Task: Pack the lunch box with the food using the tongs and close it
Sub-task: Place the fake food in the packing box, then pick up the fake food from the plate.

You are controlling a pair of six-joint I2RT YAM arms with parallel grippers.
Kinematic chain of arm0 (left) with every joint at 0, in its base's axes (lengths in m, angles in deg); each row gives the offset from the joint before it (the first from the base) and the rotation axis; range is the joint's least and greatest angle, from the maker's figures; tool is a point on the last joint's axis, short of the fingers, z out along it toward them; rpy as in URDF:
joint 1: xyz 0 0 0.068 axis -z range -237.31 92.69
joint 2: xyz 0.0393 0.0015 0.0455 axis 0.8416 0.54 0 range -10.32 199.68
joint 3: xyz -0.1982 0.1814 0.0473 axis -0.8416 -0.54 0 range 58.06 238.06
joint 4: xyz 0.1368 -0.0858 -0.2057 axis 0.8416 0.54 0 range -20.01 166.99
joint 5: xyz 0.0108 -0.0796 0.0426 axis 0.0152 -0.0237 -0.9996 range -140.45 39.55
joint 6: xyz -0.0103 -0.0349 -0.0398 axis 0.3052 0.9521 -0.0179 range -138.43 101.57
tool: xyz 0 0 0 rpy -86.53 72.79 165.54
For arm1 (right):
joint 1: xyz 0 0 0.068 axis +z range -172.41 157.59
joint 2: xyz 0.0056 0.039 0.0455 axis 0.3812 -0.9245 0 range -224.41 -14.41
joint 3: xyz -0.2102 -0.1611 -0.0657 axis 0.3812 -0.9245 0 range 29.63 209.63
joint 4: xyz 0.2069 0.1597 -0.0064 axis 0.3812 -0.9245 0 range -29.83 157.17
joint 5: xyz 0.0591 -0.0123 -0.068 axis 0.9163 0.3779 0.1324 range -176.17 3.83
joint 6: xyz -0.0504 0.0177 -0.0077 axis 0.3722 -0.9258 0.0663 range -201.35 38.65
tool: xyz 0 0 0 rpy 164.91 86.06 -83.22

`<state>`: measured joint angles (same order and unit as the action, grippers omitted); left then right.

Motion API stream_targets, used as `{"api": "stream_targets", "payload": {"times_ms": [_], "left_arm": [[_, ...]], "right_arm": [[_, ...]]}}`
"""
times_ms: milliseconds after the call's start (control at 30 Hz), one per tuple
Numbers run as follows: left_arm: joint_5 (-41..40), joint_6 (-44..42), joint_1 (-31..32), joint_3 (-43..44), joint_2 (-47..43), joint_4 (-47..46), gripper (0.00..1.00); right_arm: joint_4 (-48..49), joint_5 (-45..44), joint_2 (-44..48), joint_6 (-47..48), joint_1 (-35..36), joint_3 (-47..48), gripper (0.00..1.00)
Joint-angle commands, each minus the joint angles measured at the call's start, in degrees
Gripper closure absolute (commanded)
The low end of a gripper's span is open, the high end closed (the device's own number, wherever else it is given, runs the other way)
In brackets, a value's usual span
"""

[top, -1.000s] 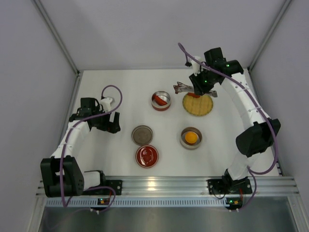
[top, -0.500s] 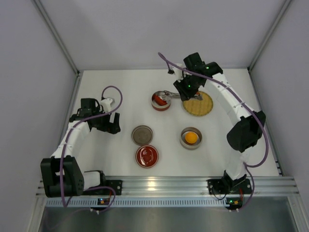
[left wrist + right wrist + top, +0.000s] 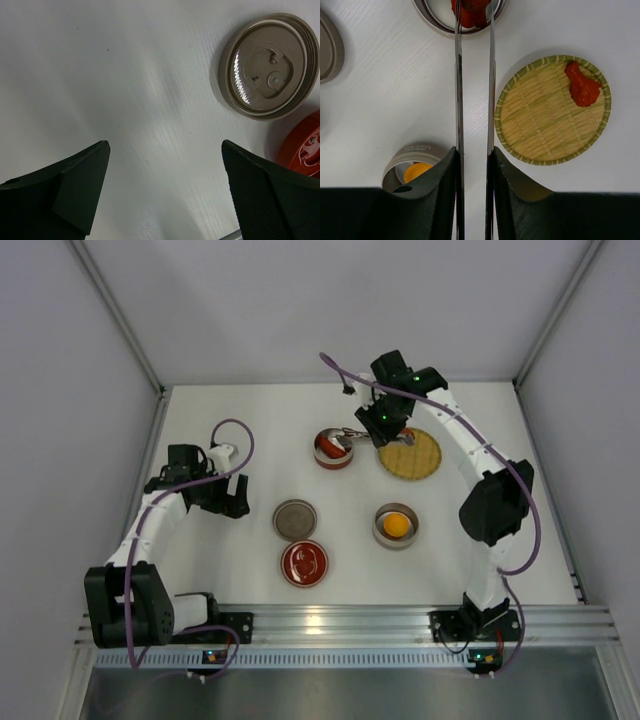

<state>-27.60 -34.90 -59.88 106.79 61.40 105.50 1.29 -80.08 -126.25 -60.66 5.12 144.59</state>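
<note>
My right gripper is shut on the slim silver tongs, which reach left across the table. Their tips straddle a red piece of food at the far metal bowl of the lunch box; the view's edge hides whether they pinch it. Another red piece lies on the woven plate. The round orange-yellow piece sits in a second metal bowl. My left gripper stands open over bare table.
A grey round lid lies near the middle, and a red lid lies in front of it. White walls enclose the table on three sides. A metal rail runs along the near edge.
My right arm has swung left with the tongs, from the woven plate's far edge to the far metal bowl. The left arm has not moved.
</note>
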Motion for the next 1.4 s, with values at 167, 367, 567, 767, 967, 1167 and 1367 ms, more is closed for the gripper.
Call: {"api": "stream_targets", "payload": {"times_ms": [167,367,567,767,967,1167,1367], "left_arm": [[-0.1,-0.9,0.1,-0.7,-0.5,-3.1,0.02],[0.1,-0.8,0.1,-0.5,-0.2,-3.0,0.02],[0.4,-0.6,0.1,0.0,-0.1,-2.8,0.02],[1.0,-2.2,0.1,0.1,-1.1,-1.9,0.02],[1.7,-4.0,0.1,0.0,-1.5,-1.6,0.02],[3.0,-3.3,0.1,1.1,0.0,-1.2,0.02],[2.8,-3.0,0.2,1.7,0.3,-1.3,0.02]], "right_arm": [[0.4,-0.5,-3.7,-1.5,2.4,7.6,0.60],[0.7,0.2,-2.4,-1.7,2.5,8.8,0.53],[0.8,-0.6,1.5,-0.7,1.0,8.0,0.55],[2.0,1.4,7.0,4.0,-7.7,0.4,0.56],[3.5,0.2,11.2,13.1,-15.7,-8.2,0.56],[5.2,-2.0,11.8,20.4,-18.6,-11.9,0.55],[8.6,-3.1,10.8,23.8,-19.3,-13.1,0.54]]}}
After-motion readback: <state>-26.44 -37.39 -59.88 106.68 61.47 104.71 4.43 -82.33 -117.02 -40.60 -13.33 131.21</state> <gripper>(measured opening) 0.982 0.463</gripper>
